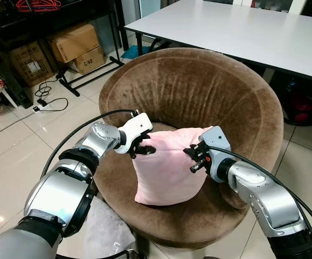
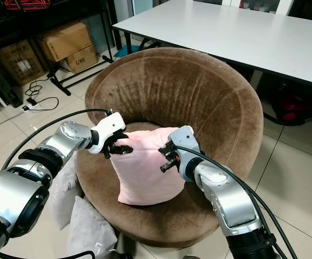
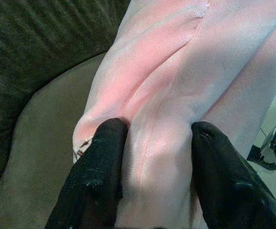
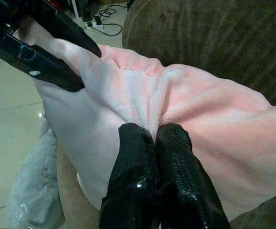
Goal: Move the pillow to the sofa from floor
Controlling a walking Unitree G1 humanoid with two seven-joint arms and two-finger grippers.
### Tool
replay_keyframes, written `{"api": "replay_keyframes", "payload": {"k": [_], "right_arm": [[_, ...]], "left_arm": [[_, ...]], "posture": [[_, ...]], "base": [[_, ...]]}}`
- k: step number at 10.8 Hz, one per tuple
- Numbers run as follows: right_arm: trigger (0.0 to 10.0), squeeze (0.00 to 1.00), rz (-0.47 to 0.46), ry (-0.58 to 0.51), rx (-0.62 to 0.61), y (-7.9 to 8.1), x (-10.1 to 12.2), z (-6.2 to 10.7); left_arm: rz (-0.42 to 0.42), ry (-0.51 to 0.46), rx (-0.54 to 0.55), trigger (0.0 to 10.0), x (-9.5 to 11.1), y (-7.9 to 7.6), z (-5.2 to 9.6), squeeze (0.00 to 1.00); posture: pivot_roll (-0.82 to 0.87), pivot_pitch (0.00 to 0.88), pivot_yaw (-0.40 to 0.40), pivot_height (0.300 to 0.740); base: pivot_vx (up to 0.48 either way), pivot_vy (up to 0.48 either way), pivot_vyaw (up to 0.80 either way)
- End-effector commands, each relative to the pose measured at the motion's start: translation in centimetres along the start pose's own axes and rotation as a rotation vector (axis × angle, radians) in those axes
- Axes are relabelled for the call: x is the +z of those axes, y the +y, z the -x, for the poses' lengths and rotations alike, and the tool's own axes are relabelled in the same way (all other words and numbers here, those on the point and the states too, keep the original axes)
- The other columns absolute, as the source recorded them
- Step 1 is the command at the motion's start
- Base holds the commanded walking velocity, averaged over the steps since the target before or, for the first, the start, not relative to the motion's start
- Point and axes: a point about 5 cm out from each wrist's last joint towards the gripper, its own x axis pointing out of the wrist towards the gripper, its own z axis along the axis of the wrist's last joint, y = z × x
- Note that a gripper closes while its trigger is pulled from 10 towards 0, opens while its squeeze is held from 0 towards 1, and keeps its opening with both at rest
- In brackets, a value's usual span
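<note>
We pinch pink pillow (image 1: 166, 167) top corner and face, left gripper (image 1: 140, 144) and right gripper (image 1: 196, 157) both clamped on fabric; lower evenly onto brown sofa (image 1: 209, 97) seat; release together.

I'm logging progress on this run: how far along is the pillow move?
Nearly done: the pink pillow stands upright on the brown sofa seat. In hand: left gripper pinches a top corner, right gripper a fold in the pillow's face. Left: let go and pull both arms back.

Silver arms (image 1: 64, 189), black-fingered tools, black cables (image 1: 285, 189)
</note>
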Motion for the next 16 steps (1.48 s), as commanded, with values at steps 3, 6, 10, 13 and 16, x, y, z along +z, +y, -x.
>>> {"api": "replay_keyframes", "payload": {"k": [3,6,10,13,16], "right_arm": [[10.0,0.00,0.019,-0.021,0.003,0.0,0.8,0.1],[10.0,0.00,0.018,-0.016,0.005,0.0,0.7,0.1],[10.0,0.00,0.024,-0.006,0.008,0.0,0.7,0.0],[10.0,1.00,0.011,-0.004,-0.002,-1.0,0.7,0.5],[10.0,1.00,0.079,-0.097,-0.087,-3.9,2.2,1.9]], "left_arm": [[-0.012,0.049,0.021,0.0,-1.0,0.0,0.2,0.00],[-0.020,0.072,0.033,0.0,-1.5,0.0,0.2,0.00],[-0.019,0.101,0.072,0.0,-2.2,0.1,0.3,0.00],[-0.064,0.104,0.081,0.0,-2.2,-0.4,-0.2,0.00],[-0.115,0.108,0.071,0.0,-2.3,-0.9,-0.7,0.00]], "posture": [[-0.26,0.000,0.129,0.740],[-0.26,0.000,0.129,0.740],[-0.26,0.000,0.129,0.740],[-0.26,0.000,0.129,0.740],[-0.26,0.000,0.133,0.740]], "base": [[0.000,0.000,0.00],[0.000,0.000,0.00],[0.000,0.000,0.00],[0.000,0.000,0.00],[0.000,0.000,0.00]]}}
